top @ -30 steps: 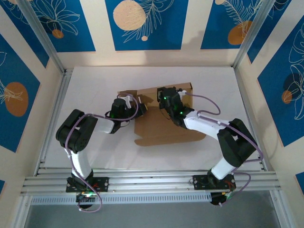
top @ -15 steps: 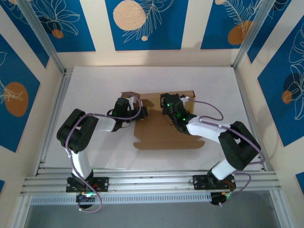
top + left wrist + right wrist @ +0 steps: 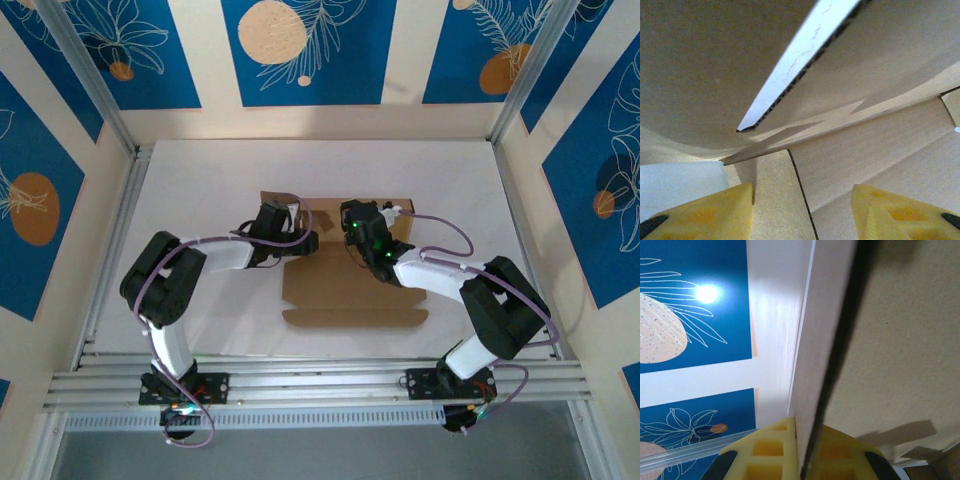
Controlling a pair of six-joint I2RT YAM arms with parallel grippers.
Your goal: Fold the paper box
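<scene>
The paper box [image 3: 345,285] is a brown cardboard sheet lying mid-table, with its far wall [image 3: 325,205] raised and a front flap [image 3: 355,317] lying flat. My left gripper [image 3: 303,240] reaches in from the box's left side. In the left wrist view its yellow fingers [image 3: 705,212] stand apart, so the left gripper [image 3: 802,220] is open over the cardboard floor [image 3: 880,145], under a raised flap edge [image 3: 800,70]. My right gripper [image 3: 358,222] is at the far wall. Close up, the right gripper [image 3: 807,455] is shut on a thin upright cardboard panel [image 3: 900,340].
The white table [image 3: 200,180] has bare room to the left, right and far side of the box. Aluminium posts [image 3: 95,85] and blue patterned walls [image 3: 300,50] enclose it. A metal rail [image 3: 320,385] runs along the near edge by the arm bases.
The box has turned square to the table and shifted nearer, its front flap now closer to the rail. My left gripper has moved right, in over the box's left side. The right gripper keeps its hold.
</scene>
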